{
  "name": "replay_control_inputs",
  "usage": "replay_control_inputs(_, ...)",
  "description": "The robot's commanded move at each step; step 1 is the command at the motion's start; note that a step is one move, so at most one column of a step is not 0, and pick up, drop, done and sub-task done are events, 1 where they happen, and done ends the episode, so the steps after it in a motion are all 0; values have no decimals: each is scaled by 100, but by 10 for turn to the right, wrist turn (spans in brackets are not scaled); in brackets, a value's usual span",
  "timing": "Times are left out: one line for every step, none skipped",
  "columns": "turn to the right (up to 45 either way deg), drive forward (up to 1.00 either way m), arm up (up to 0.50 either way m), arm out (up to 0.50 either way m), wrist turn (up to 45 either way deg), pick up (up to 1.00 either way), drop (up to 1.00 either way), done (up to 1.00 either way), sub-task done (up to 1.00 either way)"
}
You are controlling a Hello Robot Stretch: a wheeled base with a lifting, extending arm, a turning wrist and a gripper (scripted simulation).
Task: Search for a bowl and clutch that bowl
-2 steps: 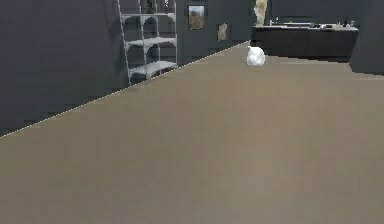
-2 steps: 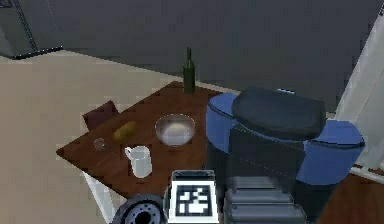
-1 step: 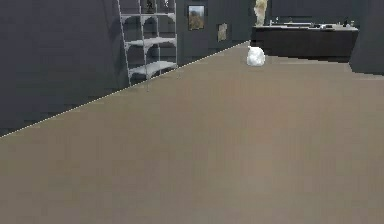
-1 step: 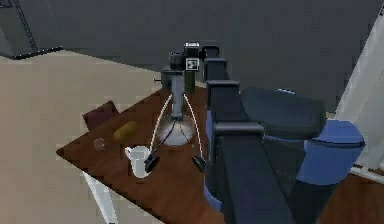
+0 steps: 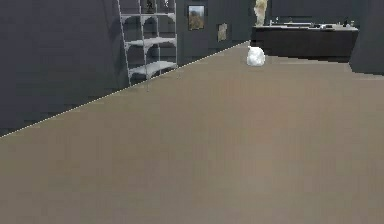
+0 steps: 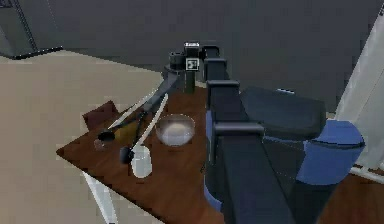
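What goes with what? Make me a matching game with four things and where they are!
Things:
1. bowl
2. white cup
3. white shelf rack
4. white rounded thing

Places:
a. against the dark wall, forward view's upper left
b. on the brown table, about mid-table
c. on the table, nearer the arm side view's bottom edge
d. on the floor by the dark counter

Pairs: 1-b, 2-c, 3-a, 4-d
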Motion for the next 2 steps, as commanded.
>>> replay_control_inputs(0, 0, 0, 0, 450, 0, 0, 0, 0)
replay_control_inputs(0, 0, 0, 0, 450, 0, 0, 0, 0)
